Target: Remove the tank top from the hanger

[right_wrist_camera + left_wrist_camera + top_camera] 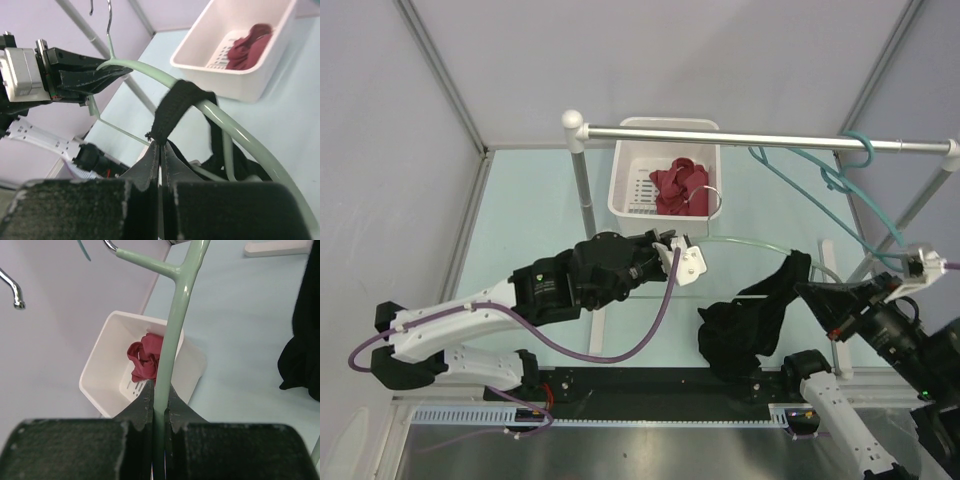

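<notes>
Black strap (pixel 170 110) pinched tight in my right fingers (pixel 147 165), not yet off the green hanger (pixel 172 335) that my left fingers (pixel 137 407) clamp by its arm. The tank top (pixel 745 325) sags between both; removal looks roughly half done. Pale teal worktop (pixel 540 200) beneath; white basket (pixel 630 170) and rail (pixel 750 135) beyond, lilac walls around.

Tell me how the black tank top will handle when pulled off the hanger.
Probably floppy: the black fabric tank top hangs in a crumpled bunch below the pale green plastic hanger. Likely light, since the thin hanger carries it. Its strap, pinched by the right end effector, may stretch or snag on the hanger's arm.
</notes>
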`<state>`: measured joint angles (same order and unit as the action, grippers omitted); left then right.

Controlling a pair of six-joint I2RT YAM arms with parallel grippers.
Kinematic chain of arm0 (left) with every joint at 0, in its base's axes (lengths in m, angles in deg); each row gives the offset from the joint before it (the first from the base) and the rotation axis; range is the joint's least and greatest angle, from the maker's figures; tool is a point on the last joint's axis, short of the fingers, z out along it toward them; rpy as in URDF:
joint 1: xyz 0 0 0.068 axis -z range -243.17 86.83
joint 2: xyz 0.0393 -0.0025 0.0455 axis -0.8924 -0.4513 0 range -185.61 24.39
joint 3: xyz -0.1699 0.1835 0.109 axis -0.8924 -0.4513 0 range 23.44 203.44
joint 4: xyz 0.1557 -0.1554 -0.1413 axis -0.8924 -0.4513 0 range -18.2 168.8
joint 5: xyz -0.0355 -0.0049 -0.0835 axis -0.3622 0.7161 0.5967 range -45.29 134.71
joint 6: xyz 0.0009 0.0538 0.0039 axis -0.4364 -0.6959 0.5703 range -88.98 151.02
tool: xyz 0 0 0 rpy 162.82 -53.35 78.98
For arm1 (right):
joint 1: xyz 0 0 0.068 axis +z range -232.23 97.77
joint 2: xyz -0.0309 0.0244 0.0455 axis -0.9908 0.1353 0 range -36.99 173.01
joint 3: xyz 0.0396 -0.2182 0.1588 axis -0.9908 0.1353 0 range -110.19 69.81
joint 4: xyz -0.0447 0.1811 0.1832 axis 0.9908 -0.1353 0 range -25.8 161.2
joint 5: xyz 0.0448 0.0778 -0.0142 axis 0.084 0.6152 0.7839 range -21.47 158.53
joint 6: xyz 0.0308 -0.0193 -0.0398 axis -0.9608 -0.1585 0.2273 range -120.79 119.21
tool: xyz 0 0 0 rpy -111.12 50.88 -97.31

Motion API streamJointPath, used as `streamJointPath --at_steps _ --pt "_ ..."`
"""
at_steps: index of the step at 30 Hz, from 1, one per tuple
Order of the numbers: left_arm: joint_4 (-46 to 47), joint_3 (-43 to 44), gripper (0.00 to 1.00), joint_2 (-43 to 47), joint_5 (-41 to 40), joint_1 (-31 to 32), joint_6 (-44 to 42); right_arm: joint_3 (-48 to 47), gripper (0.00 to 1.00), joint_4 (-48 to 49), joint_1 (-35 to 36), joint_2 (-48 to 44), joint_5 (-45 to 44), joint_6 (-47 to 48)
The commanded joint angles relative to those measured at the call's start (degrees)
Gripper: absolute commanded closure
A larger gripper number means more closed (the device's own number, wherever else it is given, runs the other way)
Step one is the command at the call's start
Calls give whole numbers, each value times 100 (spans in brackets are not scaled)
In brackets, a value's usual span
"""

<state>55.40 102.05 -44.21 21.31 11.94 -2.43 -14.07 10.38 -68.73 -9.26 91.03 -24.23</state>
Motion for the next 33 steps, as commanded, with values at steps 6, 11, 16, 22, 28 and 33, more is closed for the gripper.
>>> streamJointPath --at_steps 6,11,16,22,28,33 --pt "942 -381 100 479 -384 -172 32 -314 100 -659 -5 -531 -1572 -46" --pt "1328 -320 100 444 -762 -269 -126 -454 100 -932 100 -619 -2143 -187" --pt "1303 -232 100 347 -1061 -295 -126 -331 100 -950 118 -961 -2873 -397" --pt "1452 -671 100 706 -1000 -330 -249 -428 100 -958 496 -874 -3454 -741" --pt "1365 -637 100 918 -887 -366 -4 177 100 -608 584 -901 -2666 -434" --pt "1417 -601 100 1033 -728 -366 32 469 100 -18 479 -384 -705 -100"
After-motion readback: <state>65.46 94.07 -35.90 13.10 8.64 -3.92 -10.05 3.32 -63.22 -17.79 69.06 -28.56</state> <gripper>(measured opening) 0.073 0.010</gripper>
